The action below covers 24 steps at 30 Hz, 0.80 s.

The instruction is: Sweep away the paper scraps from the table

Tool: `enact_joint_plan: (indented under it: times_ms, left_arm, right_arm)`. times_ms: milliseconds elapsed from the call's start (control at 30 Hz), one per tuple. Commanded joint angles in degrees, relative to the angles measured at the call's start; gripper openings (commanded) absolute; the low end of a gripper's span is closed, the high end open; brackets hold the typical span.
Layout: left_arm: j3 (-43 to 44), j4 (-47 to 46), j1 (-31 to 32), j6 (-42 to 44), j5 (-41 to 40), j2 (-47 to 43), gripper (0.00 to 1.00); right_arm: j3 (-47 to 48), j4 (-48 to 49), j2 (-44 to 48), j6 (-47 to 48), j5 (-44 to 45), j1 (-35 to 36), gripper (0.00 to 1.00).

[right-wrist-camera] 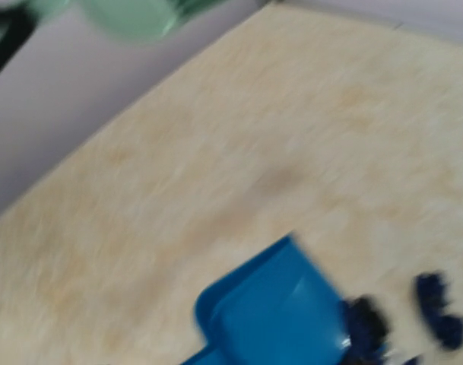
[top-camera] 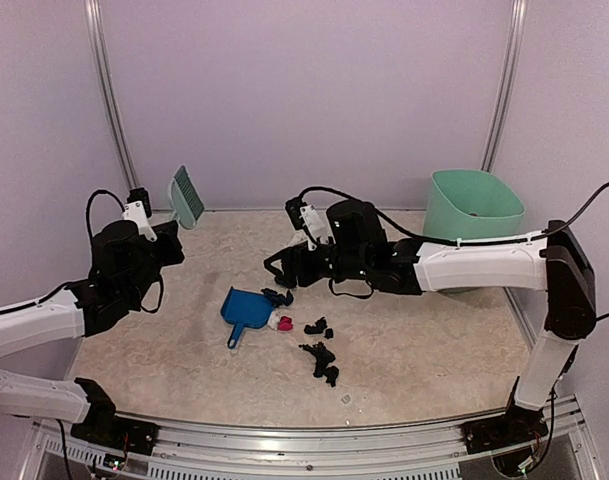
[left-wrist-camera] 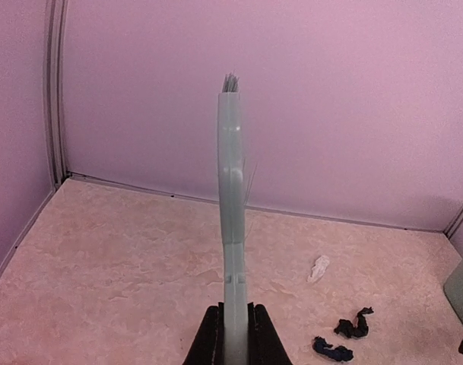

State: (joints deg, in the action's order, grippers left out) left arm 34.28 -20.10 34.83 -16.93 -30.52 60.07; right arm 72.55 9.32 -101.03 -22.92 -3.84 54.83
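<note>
The left gripper [left-wrist-camera: 231,338] is clamped on the handle of the green hand brush [left-wrist-camera: 232,198], which is held upright above it. The right gripper [top-camera: 277,268] is partly open. Below it, the paper scraps [top-camera: 321,358] are scattered on the table [top-camera: 434,340] beside the blue dustpan [top-camera: 246,307].

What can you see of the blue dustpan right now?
The blue dustpan looks like smooth moulded plastic: a shallow scoop with raised back and side walls and a short handle. It lies flat on the table, left of centre, with its handle pointing to the near edge and its open mouth toward the far wall. Black and pink paper scraps sit at its lip, seemingly touching it. Nothing grips it. The right wrist view shows it blurred.
</note>
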Motion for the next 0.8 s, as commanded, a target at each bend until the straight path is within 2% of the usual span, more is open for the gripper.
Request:
enact_joint_plan:
  times_ms: [0,233,567,767]
  left_arm:
    - [-1.1,3.4,-1.5,-2.6,-2.6,-2.3,0.00]
    - [-2.1,5.1,-2.0,-3.5,-3.4,-5.1,0.00]
    - [-4.2,5.8,-2.3,-4.1,-4.1,-10.0,0.00]
    - [-6.0,5.4,-2.5,-4.3,-3.7,-12.7,0.00]
  right_arm:
    - [4.0,-7.6,-2.6,2.2,-3.5,3.3,0.68]
    - [10.0,-14.0,-8.3,1.6,-8.2,8.3,0.68]
    - [24.9,-24.5,-22.2,-6.5,-4.4,11.3,0.76]
    - [27.2,-26.8,-25.8,-11.3,-0.7,12.0,0.79]
